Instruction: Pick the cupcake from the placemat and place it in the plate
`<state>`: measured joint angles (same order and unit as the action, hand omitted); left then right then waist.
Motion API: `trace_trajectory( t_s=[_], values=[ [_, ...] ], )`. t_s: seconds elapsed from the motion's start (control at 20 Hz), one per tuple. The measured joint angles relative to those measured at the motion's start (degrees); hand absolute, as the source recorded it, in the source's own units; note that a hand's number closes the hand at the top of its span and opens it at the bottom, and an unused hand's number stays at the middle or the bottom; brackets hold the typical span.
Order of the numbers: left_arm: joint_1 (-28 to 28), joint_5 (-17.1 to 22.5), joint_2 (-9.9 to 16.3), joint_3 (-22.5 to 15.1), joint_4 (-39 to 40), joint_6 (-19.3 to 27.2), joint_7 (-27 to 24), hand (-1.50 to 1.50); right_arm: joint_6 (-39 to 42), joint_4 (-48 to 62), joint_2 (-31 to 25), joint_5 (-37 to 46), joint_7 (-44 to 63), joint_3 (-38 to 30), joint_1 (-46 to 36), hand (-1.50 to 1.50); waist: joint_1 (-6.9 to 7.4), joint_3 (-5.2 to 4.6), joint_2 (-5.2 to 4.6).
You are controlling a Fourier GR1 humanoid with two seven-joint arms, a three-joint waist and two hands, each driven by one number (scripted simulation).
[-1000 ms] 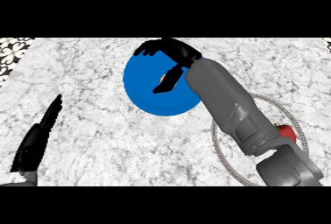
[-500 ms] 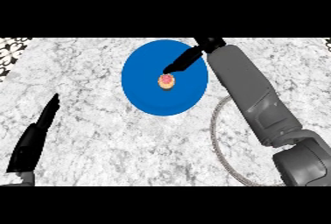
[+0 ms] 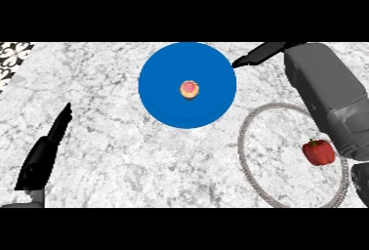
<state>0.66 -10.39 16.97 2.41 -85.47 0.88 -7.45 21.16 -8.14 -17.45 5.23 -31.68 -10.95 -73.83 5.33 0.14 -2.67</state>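
Note:
A small cupcake [image 3: 189, 89] with pink topping sits near the middle of the blue plate [image 3: 167, 105]. My right hand [image 3: 258, 53] hovers just past the plate's upper right rim, fingers straight and open, holding nothing. The round placemat [image 3: 249, 161], a marble disc with a grey braided rim, lies at the lower right, partly under my right forearm. My left hand [image 3: 49, 146] rests open at the lower left, fingers pointing up.
A red bell pepper [image 3: 318, 152] lies on the placemat beside my right forearm [image 3: 328, 93]. A patterned black-and-white patch [image 3: 13, 52] shows at the counter's upper left corner. The counter is grey-white marble.
My right hand let go of the cupcake on the plate, opened, and drew back to the right, off the plate. The bell pepper has come into sight. The left hand stayed still.

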Motion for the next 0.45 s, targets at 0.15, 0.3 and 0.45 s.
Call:
trace_trajectory(
  t_s=[0.15, 0.3, 0.45],
  values=[
    [-0.07, -0.01, 0.04, -0.10, 0.24, -0.29, -0.54, 0.00, 2.45, -0.05, -2.98, 0.47, -2.63, 0.16, 1.28, -1.50, 0.61, 0.03, -0.36],
    [-0.72, -0.07, 0.20, -0.15, 0.02, -0.49, -0.37, 0.00, 3.70, 0.05, -4.71, 1.04, -4.96, 0.42, 2.52, -1.50, 1.03, 0.07, -0.54],
    [-1.32, -0.02, 0.38, -0.15, 0.13, -0.84, -0.19, 0.00, 4.48, 0.39, -6.54, 1.28, -5.27, 0.39, 2.69, -1.50, 1.59, 0.10, -0.81]
  ],
)
